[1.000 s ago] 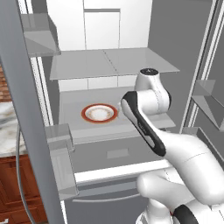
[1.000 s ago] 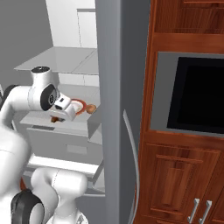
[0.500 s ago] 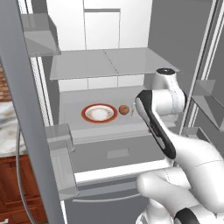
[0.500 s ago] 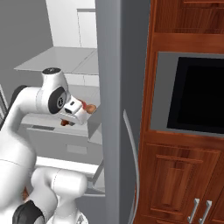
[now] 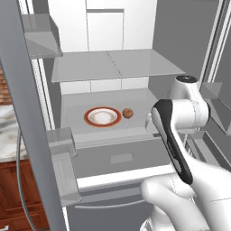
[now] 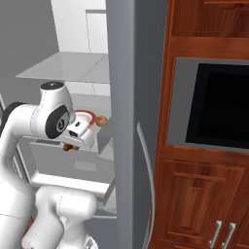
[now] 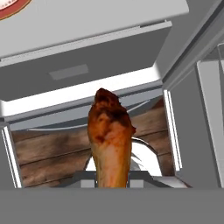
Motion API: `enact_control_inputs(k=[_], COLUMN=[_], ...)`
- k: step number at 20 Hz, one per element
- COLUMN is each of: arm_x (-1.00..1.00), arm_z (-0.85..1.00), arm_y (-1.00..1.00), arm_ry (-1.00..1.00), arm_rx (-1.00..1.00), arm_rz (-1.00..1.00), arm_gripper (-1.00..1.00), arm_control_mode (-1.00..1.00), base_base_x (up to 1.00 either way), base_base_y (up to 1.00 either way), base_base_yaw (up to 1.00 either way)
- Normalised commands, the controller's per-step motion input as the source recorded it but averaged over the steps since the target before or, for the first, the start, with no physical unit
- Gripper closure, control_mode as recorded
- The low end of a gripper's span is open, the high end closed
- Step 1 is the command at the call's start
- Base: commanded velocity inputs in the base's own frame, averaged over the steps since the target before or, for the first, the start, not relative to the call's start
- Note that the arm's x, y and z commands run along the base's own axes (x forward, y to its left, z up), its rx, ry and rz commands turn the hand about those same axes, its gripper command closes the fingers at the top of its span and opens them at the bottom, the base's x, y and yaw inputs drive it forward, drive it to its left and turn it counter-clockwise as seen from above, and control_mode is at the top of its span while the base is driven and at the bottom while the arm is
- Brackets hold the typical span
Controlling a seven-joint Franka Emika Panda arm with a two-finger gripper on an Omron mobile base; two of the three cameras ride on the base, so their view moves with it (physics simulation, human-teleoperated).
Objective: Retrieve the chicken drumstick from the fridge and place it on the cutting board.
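1. The fridge [image 5: 113,67] stands open before the robot, its white interior and grey shelves facing the arm; the bottom drawer front sits below the lower shelf.
2. On that lower shelf lie a red-rimmed plate [image 5: 102,117] and, just beside it to the right, a round brown ball [image 5: 128,113]. Both are apart from the arm.
3. The gripper [image 6: 72,144] hangs at the right edge of the fridge opening, near the front of the shelf. It is pinched on the chicken drumstick [image 7: 109,135], so the task's thing is already in the claw and off the shelf.
4. In the hand view the drumstick's long axis runs straight out along the gripper. The narrow end is seated low between the fingers, and the thick, darker end points away from the hand, toward the drawer front.
5. The cutting board cannot be placed from these pictures, so its direction from the claw cannot be told. The coming move is judged to be a withdrawal from the fridge, with the projecting thick end the part most likely to catch the shelf edge or door bin.
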Motion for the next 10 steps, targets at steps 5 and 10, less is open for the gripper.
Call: enact_control_inputs(k=[5,10], arm_x=[-0.19,0.00], arm_z=[0.04,0.00], arm_y=[0.00,0.00], arm_ry=[-0.01,0.00], arm_rx=[0.00,0.00], arm_rz=[0.01,0.00], arm_gripper=[1.00,1.00], arm_control_mode=[-1.00,-1.00], base_base_x=[0.00,0.00], base_base_y=[0.00,0.00], base_base_yaw=[0.00,0.00])
